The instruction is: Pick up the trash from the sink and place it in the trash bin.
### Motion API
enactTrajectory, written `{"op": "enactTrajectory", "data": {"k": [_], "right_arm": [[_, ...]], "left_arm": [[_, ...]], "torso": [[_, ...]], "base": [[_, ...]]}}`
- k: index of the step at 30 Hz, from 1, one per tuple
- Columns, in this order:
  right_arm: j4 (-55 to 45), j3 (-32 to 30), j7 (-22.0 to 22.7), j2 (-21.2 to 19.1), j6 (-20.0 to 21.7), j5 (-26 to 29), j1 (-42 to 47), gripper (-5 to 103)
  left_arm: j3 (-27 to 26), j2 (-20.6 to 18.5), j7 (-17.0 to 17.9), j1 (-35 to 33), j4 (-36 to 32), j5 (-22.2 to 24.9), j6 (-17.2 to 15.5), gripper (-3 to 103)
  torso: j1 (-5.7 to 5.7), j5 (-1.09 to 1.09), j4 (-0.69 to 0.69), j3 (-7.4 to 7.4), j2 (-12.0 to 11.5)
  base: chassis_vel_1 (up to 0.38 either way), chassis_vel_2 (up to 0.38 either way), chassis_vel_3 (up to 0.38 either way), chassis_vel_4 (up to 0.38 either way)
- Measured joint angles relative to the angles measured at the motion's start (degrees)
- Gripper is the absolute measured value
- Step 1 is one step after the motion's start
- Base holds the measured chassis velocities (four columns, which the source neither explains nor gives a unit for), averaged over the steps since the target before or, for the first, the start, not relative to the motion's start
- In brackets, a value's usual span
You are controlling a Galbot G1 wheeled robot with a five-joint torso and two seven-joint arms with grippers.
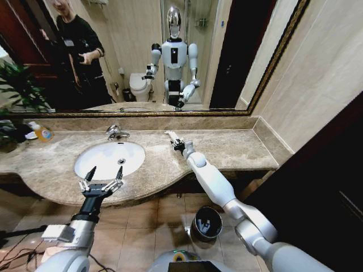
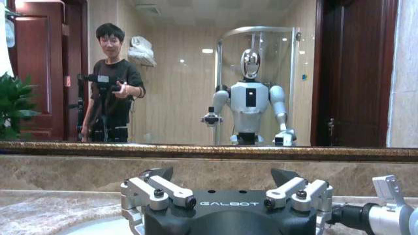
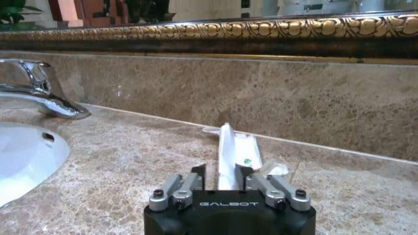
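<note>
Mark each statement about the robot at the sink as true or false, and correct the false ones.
1. The right gripper is closed on a white packet on the countertop. True.
2. The left gripper is shut. False: its fingers are spread open, at the front rim of the sink.
3. The trash bin stands on the countertop. False: it is on the floor below the counter.
4. The orange bottle is left of the sink. True.
5. The packet lies in the basin. False: it is on the counter, right of the tap.
</note>
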State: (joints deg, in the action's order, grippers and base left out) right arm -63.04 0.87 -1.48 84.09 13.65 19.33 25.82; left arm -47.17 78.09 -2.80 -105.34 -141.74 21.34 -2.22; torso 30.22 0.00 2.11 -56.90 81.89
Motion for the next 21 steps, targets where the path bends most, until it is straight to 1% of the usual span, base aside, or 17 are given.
{"op": "enactTrajectory", "data": {"k": [1,3,4,7,11,16,19,21], "right_arm": [[0.00,0.00,0.00,0.00,0.00,0.00,0.00,31],[0.01,-0.01,0.01,0.04,-0.06,-0.11,0.08,20],[0.01,-0.01,0.01,0.04,-0.06,-0.11,0.08,20],[-0.10,0.06,0.02,-0.09,-0.08,-0.15,0.40,4],[-0.21,0.20,0.02,-0.49,-0.12,-0.15,0.47,1],[-1.22,0.18,0.42,-0.82,-0.05,-0.02,0.51,0],[-6.03,0.22,1.25,-2.61,0.25,0.69,1.65,0],[-6.82,0.24,1.32,-2.96,0.29,0.86,1.89,0]], "left_arm": [[0.00,0.00,0.00,0.00,0.00,0.00,0.00,100],[0.00,0.00,0.00,0.00,0.00,0.00,0.00,100],[0.00,0.00,0.00,0.00,0.00,0.00,0.00,100],[0.00,0.00,0.00,0.00,0.00,0.00,0.00,100],[0.00,0.00,0.00,0.00,0.00,0.00,0.00,100],[0.00,0.00,0.00,0.00,0.00,0.00,0.00,100],[0.00,0.00,0.00,0.00,0.00,0.00,0.00,100],[0.00,0.00,0.00,0.00,0.00,0.00,0.00,100]], "torso": [[0.00,0.00,0.00,0.00,0.00],[0.00,0.00,0.00,0.00,0.00],[0.00,0.00,0.00,0.00,0.00],[0.00,0.00,0.00,0.00,0.00],[0.00,0.00,0.00,0.00,0.00],[0.00,0.00,0.00,0.00,0.00],[0.00,0.00,0.01,0.00,0.00],[0.00,0.00,0.01,0.00,0.00]], "base": [[0.000,0.000,0.000,0.000],[0.000,0.000,0.000,0.000],[0.000,0.000,0.000,0.000],[0.000,0.000,0.000,0.000],[0.000,0.000,0.000,0.000],[0.000,0.000,0.000,0.000],[0.000,0.000,0.000,0.000],[0.000,0.000,0.000,0.000]]}}
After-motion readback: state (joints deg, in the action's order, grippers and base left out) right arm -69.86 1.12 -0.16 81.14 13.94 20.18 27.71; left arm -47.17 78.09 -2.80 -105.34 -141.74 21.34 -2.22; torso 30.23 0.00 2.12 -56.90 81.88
